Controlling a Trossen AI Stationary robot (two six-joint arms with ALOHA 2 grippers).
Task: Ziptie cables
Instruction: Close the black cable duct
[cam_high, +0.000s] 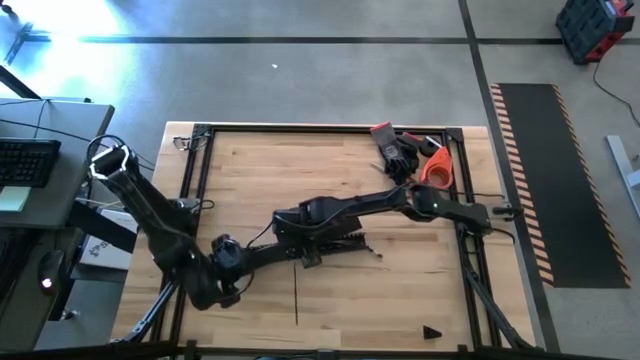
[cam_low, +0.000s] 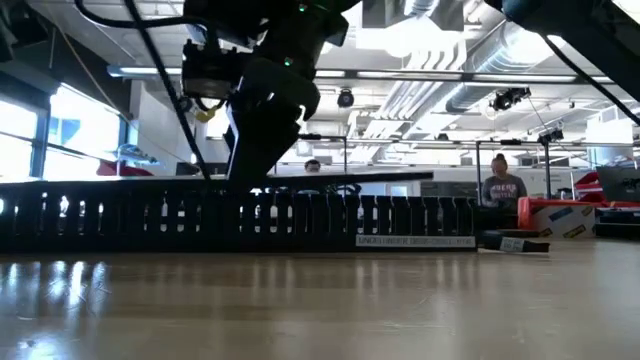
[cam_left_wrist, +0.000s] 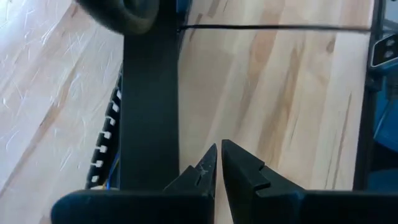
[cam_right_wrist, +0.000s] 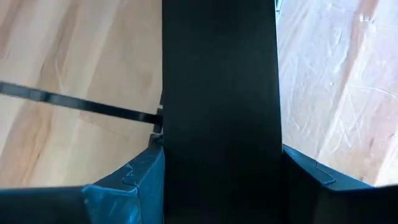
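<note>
The black comb-toothed duct (cam_low: 240, 220) lies lengthwise on the wooden table, near its middle (cam_high: 335, 243). A flat black strip (cam_left_wrist: 149, 93) runs along it; the duct's teeth (cam_left_wrist: 107, 140) show beside the strip. My right gripper (cam_right_wrist: 217, 168) comes down over the strip near the table's middle (cam_high: 300, 225) and is shut on it. My left gripper (cam_left_wrist: 219, 158) hovers shut above bare wood beside the strip, toward the near left (cam_high: 250, 256). A thin black ziptie (cam_high: 296, 290) sticks out from the duct, its tail up in the air. The cables do not show plainly. My right gripper pinches the flat black strip across its width, one finger (cam_right_wrist: 140, 180) on each long edge (cam_right_wrist: 166, 140). The fingers slant down from above and lie across the strip. Whether the strip rests on the duct or is lifted clear, I cannot tell.
Red-and-black gloves (cam_high: 392, 148) and an orange object (cam_high: 436, 166) lie at the far right. A black metal frame (cam_high: 200, 135) borders the table. A small black piece (cam_high: 432, 332) sits near the front right. People stand in the room behind (cam_low: 502, 185).
</note>
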